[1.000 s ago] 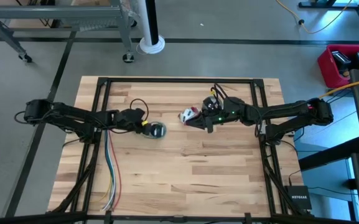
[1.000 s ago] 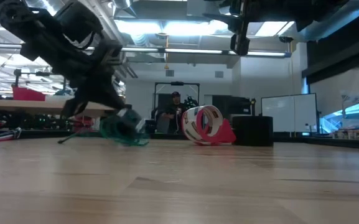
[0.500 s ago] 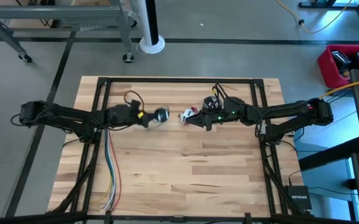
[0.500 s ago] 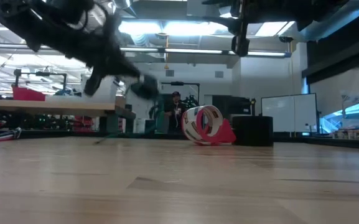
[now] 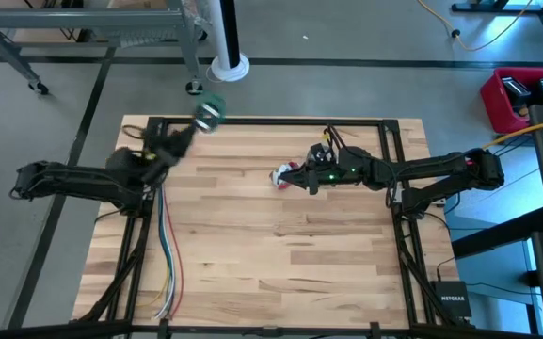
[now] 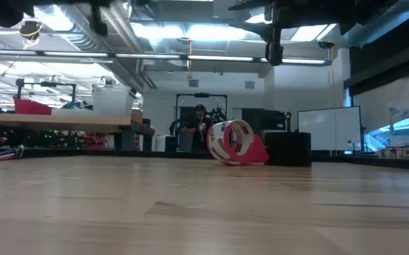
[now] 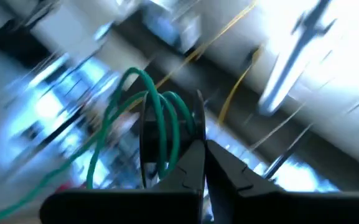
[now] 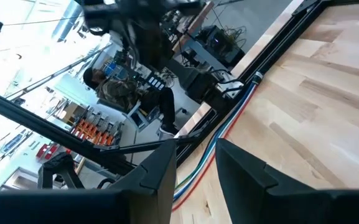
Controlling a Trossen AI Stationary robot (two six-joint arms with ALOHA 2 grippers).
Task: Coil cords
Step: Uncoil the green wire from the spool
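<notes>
The cord [image 5: 210, 109] is a small bundle of green and dark loops, held high over the table's far left corner by my left gripper [image 5: 197, 121], which is shut on it and points upward. The left wrist view shows the cord's green loops [image 7: 159, 118] rising past the gripper [image 7: 203, 152]. My right gripper [image 5: 292, 179] hovers level over the table's middle, open, with nothing between its fingers [image 8: 195, 165]. It is just right of the tape roll [image 5: 279, 175]. My left gripper pinches several green loops of the cord [image 7: 164, 163] between its two shut fingers. The fingers slant upward toward the table's far left corner. The bundle stands out beyond the fingertips, lifted well clear of the table, with a loose strand trailing off to one side.
The tape roll [image 6: 234, 144] stands on edge on the wooden table near its far middle. Long green, yellow, red and white wires [image 5: 166, 254] run along the left frame rail. Black frame rails [image 5: 271, 121] border the table. A person sits in the room beyond.
My left gripper has pulled back from the table's middle toward its far left corner, risen sharply and tipped from pointing down to pointing up. It stays shut on the cord bundle, which has gone from the tabletop to high above it.
</notes>
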